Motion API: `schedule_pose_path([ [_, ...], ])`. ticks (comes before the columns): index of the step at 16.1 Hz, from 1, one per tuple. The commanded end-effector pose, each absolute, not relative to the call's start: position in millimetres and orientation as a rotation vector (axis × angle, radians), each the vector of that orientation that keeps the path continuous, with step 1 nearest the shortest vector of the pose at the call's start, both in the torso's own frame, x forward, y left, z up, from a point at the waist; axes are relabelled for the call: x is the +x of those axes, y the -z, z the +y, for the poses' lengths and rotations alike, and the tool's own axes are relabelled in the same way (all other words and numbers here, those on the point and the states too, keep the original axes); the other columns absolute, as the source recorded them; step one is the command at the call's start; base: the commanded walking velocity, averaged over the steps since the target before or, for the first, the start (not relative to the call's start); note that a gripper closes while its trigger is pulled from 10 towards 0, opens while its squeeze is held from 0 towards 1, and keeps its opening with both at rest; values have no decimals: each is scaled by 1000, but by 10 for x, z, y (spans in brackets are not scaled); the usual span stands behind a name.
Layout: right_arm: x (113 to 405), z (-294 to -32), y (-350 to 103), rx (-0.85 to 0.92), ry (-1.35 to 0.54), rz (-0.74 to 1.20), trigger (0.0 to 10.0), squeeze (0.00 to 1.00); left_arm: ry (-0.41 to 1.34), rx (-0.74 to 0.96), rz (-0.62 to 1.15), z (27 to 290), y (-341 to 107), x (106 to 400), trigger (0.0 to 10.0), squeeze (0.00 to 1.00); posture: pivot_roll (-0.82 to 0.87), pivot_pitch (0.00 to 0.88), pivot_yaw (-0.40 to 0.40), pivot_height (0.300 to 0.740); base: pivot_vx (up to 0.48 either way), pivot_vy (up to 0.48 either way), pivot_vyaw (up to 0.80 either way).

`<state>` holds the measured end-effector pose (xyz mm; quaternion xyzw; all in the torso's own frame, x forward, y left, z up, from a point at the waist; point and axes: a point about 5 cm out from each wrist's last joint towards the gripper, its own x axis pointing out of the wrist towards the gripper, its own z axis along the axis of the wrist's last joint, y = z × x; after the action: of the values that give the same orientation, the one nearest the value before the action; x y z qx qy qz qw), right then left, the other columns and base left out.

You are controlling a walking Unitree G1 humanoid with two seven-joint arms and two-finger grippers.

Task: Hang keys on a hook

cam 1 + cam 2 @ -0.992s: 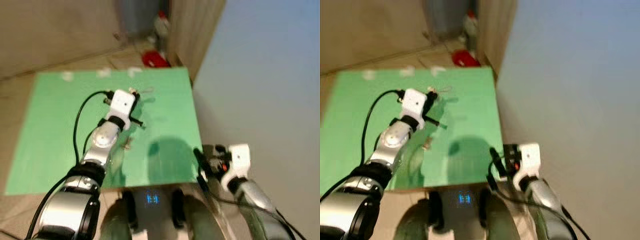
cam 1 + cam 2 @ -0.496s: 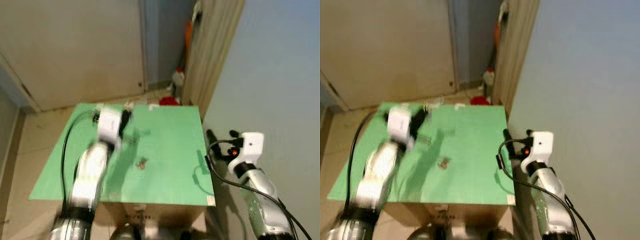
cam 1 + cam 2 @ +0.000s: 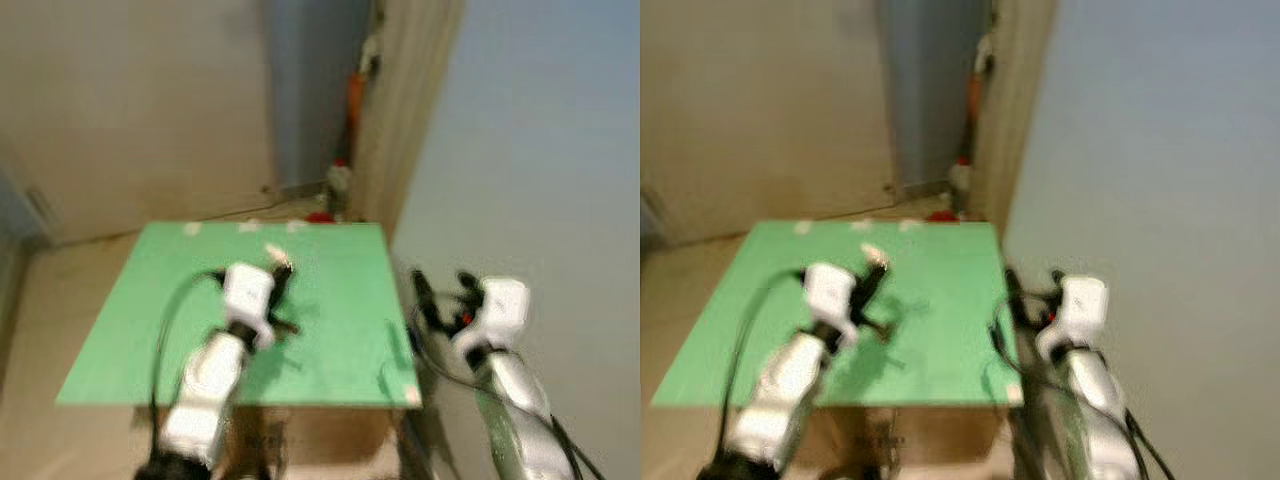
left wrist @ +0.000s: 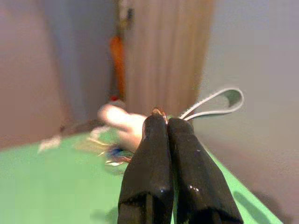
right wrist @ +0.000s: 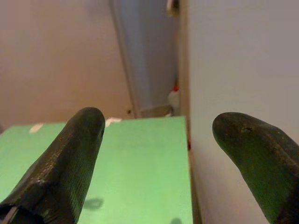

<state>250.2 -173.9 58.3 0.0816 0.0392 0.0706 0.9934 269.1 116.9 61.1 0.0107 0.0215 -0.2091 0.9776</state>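
Note:
My left gripper (image 3: pixel 281 278) hovers above the middle of the green tabletop (image 3: pixel 345 345), shut on a bunch of keys (image 3: pixel 277 258). The left wrist view shows the two black fingers (image 4: pixel 154 158) pressed together on a small metal ring (image 4: pixel 159 112). A white strap loop (image 4: pixel 219 99) sticks out to one side and blurred keys (image 4: pixel 117 122) dangle on the other. My right gripper (image 3: pixel 440 290) is off the table's right edge, close to the blue-grey wall (image 3: pixel 540 150). It is open, its fingers (image 5: pixel 70 154) wide apart with nothing between them.
A cardboard box (image 3: pixel 300 440) sits under the green top. Behind the table are a pale door (image 3: pixel 130 110), a wooden panel (image 3: pixel 405 100), and red and white items (image 3: pixel 340 185) on the floor in the corner. The eye views are blurred.
The head view has tilted up and now takes in the whole table and the corner behind it. My left arm has risen a little higher above the tabletop with the keys held. The right gripper stays open beside the table edge.

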Motion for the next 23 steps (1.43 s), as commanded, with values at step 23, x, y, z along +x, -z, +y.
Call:
schedule_pose_path([
  [23,2581,-1655,-457,158,-179,125,10000,0,414,-37,24,1017,-791,3011,0,0,-68,0,4,740,0,-37,0],
])
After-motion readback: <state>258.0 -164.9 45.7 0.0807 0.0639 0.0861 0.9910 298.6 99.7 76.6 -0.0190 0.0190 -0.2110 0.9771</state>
